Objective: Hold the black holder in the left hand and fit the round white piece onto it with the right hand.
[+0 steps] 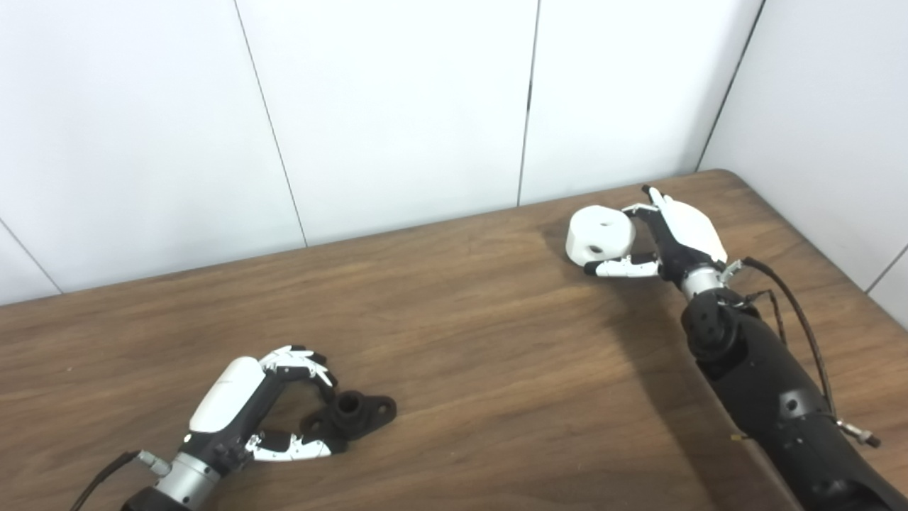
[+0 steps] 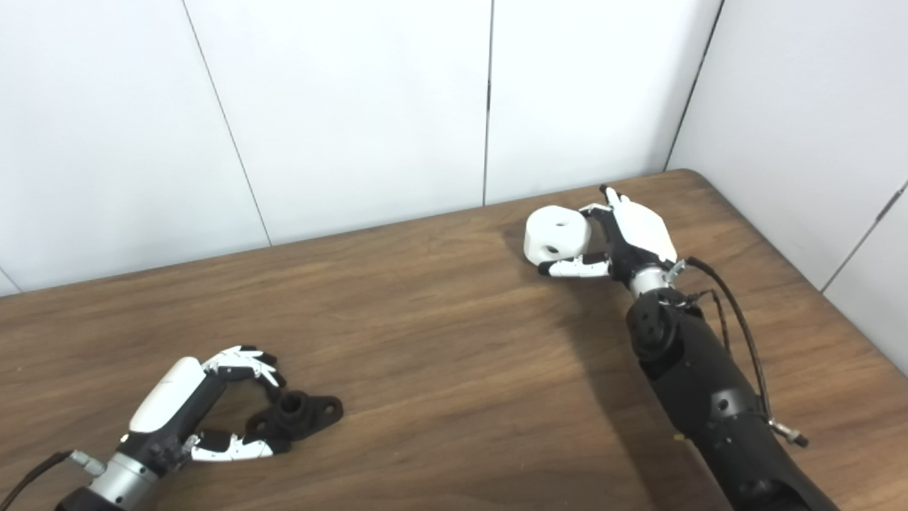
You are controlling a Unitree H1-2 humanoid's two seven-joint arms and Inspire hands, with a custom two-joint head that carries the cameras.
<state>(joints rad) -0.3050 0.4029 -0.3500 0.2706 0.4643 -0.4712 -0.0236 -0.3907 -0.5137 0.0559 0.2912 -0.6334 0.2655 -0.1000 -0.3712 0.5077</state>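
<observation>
The black holder (image 1: 357,413) lies flat on the wooden table (image 1: 461,341) at the front left, a short tube standing up from a flange with holes. My left hand (image 1: 245,397) cups its near end: the thumb touches the flange, and the fingers (image 1: 305,362) curl just above it with a small gap. At the back right, the round white piece (image 1: 599,233), which has holes in its top and side, sits between the fingers and thumb of my right hand (image 1: 684,234). That hand is still open around it. Whether the piece is off the table I cannot tell.
White wall panels (image 1: 397,106) stand right behind the table's far edge and along its right side. My right forearm (image 1: 766,383), with a loose cable (image 1: 801,312), stretches over the table's right part. Bare wood lies between the two hands.
</observation>
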